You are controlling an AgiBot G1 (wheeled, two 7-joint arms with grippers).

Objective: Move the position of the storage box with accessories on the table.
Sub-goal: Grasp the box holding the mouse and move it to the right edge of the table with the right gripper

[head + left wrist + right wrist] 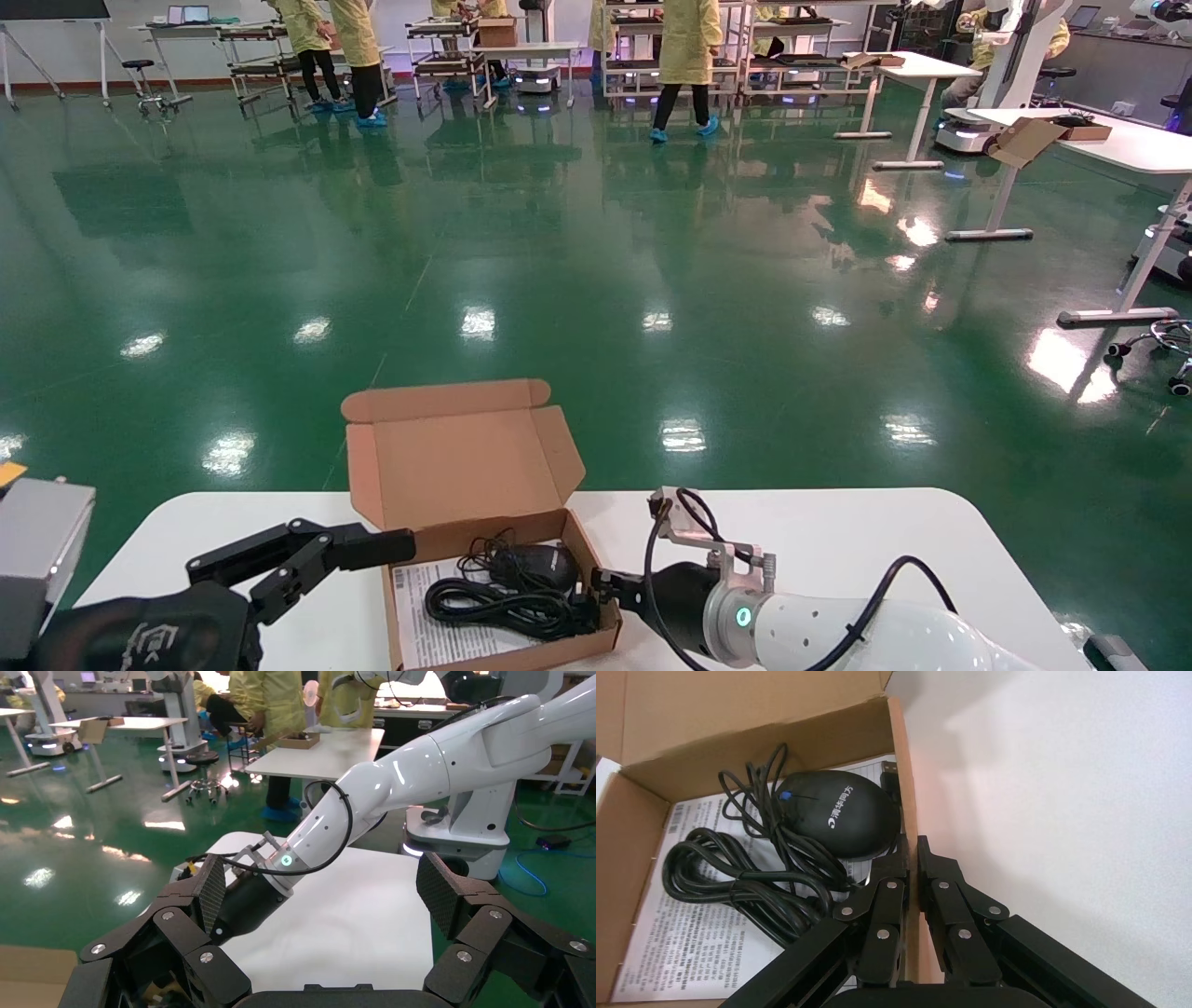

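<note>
The box (909, 776) wall is clamped by the right pincer (914, 855), mouse (838, 813) just inside; a slide across the counter (838, 540) probably follows. The left pincer (323, 896) hangs apart.

A: Storage box (484, 559) open on table (838, 540), lid up. Mouse (537, 566), coiled cable (494, 606), paper sheet (419, 615) inside.

B: Right gripper (596, 596) clamped on box's right wall. Left gripper (307, 559) spread open, just left of box.
</note>
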